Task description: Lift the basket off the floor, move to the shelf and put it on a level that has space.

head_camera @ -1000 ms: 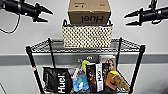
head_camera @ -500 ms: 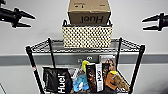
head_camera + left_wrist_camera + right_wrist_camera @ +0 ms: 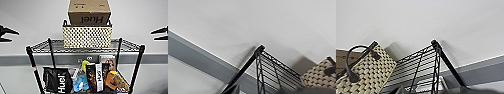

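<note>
Your basket [image 3: 86, 37] sits on the shelf's [image 3: 135, 67] top level [image 3: 42, 46], toward its back edge, a cardboard box [image 3: 89, 11] loading it. Expect a stiff, weighty lift; take its dark rim. Left end effector [image 3: 8, 33] and right end effector [image 3: 160, 33] hover spread, released, well apart from it.

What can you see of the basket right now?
The basket is rectangular, cream woven with a dark dotted pattern, dark rim and dark loop handles at its ends. It sits upright, centred on the shelf's top level, against the wall. A brown Huel box stands in it. Both hands are clear of it.
</note>
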Motion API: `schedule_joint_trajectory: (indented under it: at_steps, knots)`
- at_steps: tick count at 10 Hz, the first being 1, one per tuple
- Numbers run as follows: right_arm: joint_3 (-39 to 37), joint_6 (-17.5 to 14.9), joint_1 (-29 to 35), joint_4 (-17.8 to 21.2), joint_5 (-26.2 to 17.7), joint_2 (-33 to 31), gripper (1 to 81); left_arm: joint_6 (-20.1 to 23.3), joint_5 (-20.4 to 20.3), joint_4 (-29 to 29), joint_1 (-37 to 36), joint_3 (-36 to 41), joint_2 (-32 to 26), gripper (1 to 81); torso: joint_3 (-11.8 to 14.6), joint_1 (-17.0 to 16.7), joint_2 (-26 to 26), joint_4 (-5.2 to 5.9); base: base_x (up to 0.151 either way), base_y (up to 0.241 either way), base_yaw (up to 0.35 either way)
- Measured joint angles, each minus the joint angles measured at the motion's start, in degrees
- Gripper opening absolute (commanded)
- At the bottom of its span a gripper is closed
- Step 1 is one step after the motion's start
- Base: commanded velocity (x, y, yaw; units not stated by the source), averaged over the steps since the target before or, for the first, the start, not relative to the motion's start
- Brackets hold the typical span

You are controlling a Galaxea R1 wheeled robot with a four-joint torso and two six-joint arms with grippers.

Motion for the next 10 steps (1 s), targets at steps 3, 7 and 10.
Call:
schedule_joint_trajectory:
  at_steps: [3,7,10]
  knots:
    - [-3.8,0.0,-5.8,-1.8,-0.6,-1.1,81.1,0.0,-0.1,3.7,5.8,-0.4,-2.5,81.1,0.0,0.0,0.0,0.0,0.0,0.0,0.0]
    - [-5.6,-0.3,-16.6,-2.8,-0.7,-1.0,81.1,0.1,-0.6,5.4,14.2,-2.9,-4.9,81.1,0.0,0.0,0.0,0.0,0.0,0.0,0.0]
    - [-7.7,-0.6,-25.5,-3.0,0.1,-0.6,81.1,1.3,-3.0,5.4,23.1,-3.9,-5.0,81.1,0.0,0.0,0.0,0.0,0.0,0.0,0.0]
